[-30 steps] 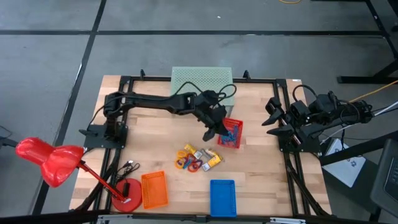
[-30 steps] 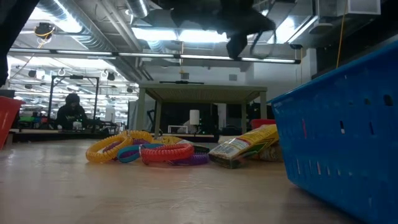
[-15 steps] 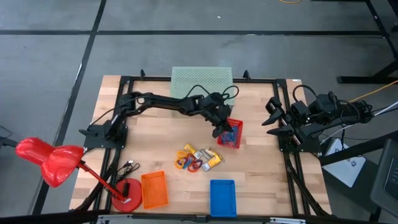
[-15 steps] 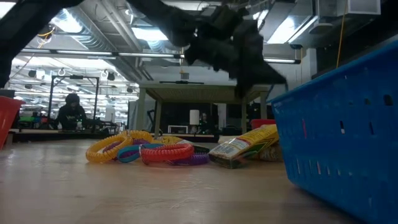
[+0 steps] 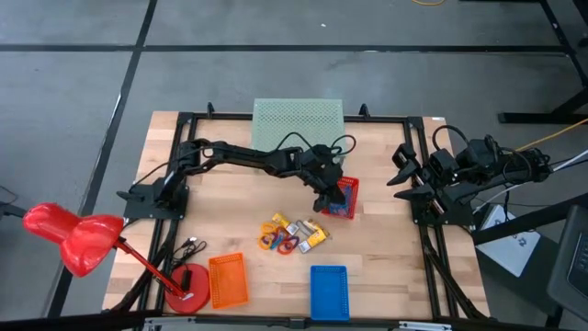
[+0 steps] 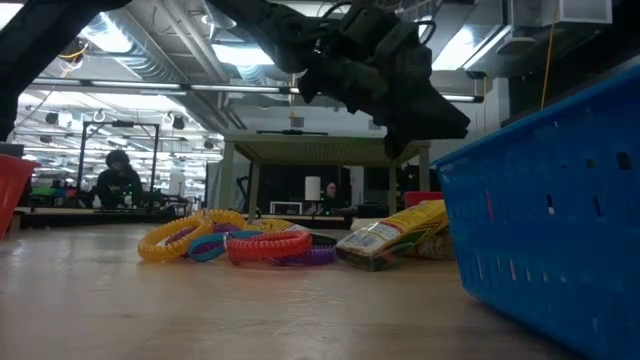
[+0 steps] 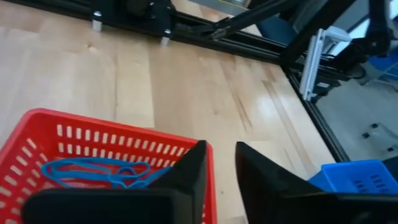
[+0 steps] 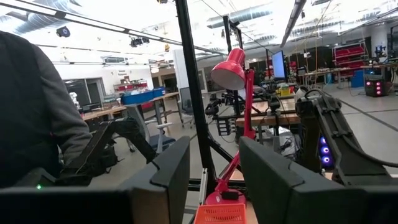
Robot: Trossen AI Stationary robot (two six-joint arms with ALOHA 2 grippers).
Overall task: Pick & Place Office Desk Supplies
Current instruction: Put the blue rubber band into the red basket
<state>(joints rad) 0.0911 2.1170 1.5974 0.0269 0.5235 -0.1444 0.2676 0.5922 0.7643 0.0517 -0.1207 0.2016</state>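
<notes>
While the left end effector [image 5: 333, 195] hangs over the near rim of the red basket [image 7: 81, 140], its fingers [image 7: 189, 171] stand a narrow gap apart with nothing between them, and that reads as the drop-off step of a pick-and-place round. Directly below and just behind those fingers, inside the red basket, lie blue loop-shaped clips [image 7: 93, 171], so at least some of the supplies are already sorted there. I cannot tell from these views whether a clip has just fallen from the fingers or lay there already.

Farther out from the left end effector, toward the front of the worktop [image 5: 230, 221], the unsorted heap waits: coloured rings [image 5: 276, 239] of orange, red and purple beside small yellow-and-silver blocks [image 5: 310, 233], touching one another in a loose cluster. Beyond that heap stand an orange basket [image 5: 228, 279] and a blue basket [image 5: 329, 291], well apart from the red one.

Next, in my judgement, the left arm should lift clear of the red basket's wall, swing to the heap and come down on a single item at its edge, since the rings overlap and could drag neighbours along.

Farthest off, the right end effector [image 5: 401, 172] waits at the worktop's right edge, fingers [image 8: 171, 168] parted and empty.
</notes>
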